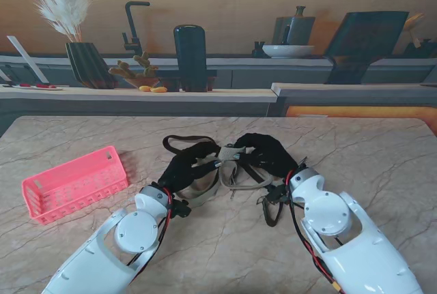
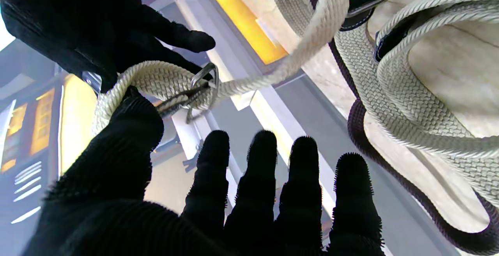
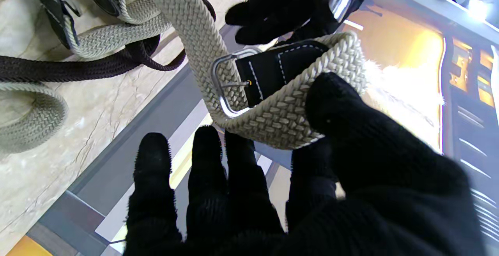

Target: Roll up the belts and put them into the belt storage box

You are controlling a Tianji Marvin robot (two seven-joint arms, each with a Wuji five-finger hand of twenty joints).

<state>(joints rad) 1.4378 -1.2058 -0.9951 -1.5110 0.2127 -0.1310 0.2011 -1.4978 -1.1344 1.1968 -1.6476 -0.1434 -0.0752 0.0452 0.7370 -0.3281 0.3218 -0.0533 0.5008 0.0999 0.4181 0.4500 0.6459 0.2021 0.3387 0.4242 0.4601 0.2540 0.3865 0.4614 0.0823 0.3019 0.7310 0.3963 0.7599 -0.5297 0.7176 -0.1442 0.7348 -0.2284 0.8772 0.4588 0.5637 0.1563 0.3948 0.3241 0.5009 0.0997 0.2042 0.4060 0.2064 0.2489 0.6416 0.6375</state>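
Now left hand (image 2: 117,162) open and right hand (image 3: 351,162) pinching beige belt (image 3: 273,123).

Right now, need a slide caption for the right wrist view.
Right hand pinches the beige belt at its buckle, left hand facing it, dark belt on the table.

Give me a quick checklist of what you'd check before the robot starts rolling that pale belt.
1. Right hand grips the beige belt at the buckle: ok.
2. Left hand holds the same belt: not yet, only thumb on it.
3. Beige belt free of the dark belt: not ok, they overlap on the table.
4. Pink box in reach, on the left: ok.
5. Box has room: ok.
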